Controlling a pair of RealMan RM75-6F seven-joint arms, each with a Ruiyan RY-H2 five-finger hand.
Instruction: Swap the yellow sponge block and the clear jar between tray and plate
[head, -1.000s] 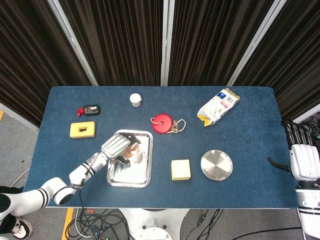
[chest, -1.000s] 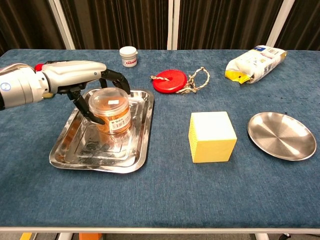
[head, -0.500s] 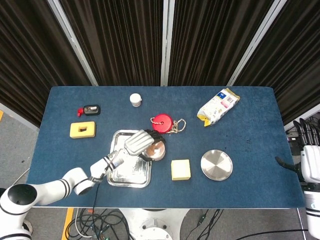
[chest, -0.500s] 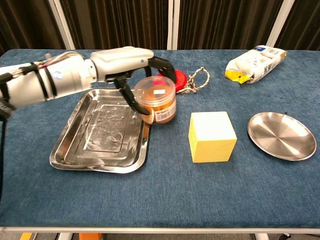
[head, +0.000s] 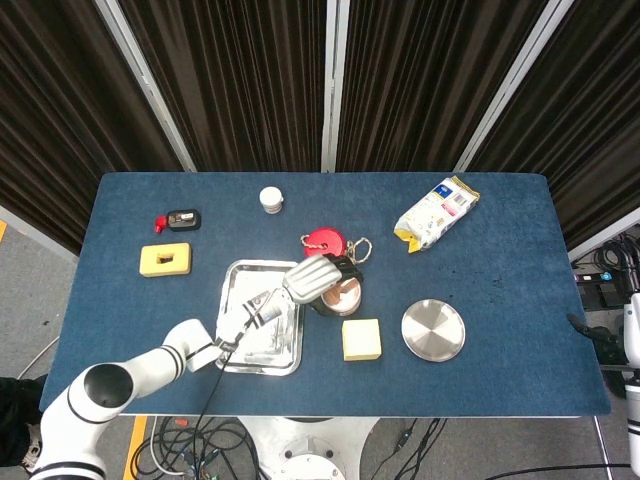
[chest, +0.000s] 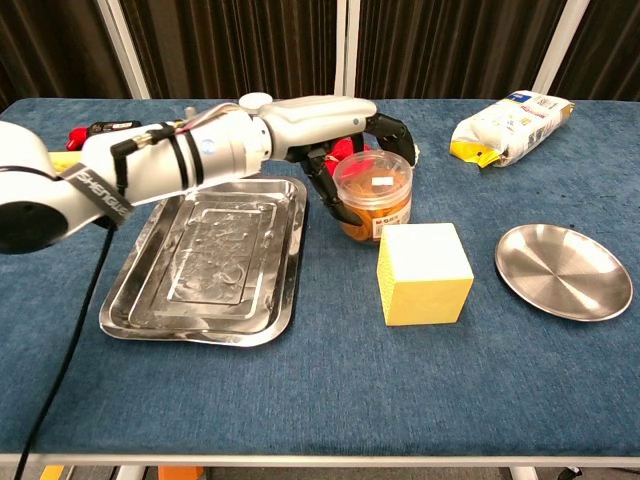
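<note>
- Jar (chest: 373, 196) is gripped by the left hand (chest: 345, 118), fingers (chest: 392, 128) curled around its body from the side; it sits clear of the tray (chest: 142, 290), just behind the sponge (chest: 424, 272)
- Whether the jar rests on the cloth or hangs just above it, I cannot tell
- Step in hand, as I judge it: moving the jar off the tray to set it down on the cloth
- Plate lies well beyond the fingertips, on the far side of the sponge, and it is bare
- Tray lies behind the wrist, nothing in it
- Next move likely calls for setting the jar upright on the cloth behind the sponge without knocking it, before the fingers spread
- Sponge stands on the cloth between tray and plate, on neither; it is untouched
- Right hand (head: 633, 341) shows only as a sliver at the frame edge; how its fingers lie I cannot tell
</note>
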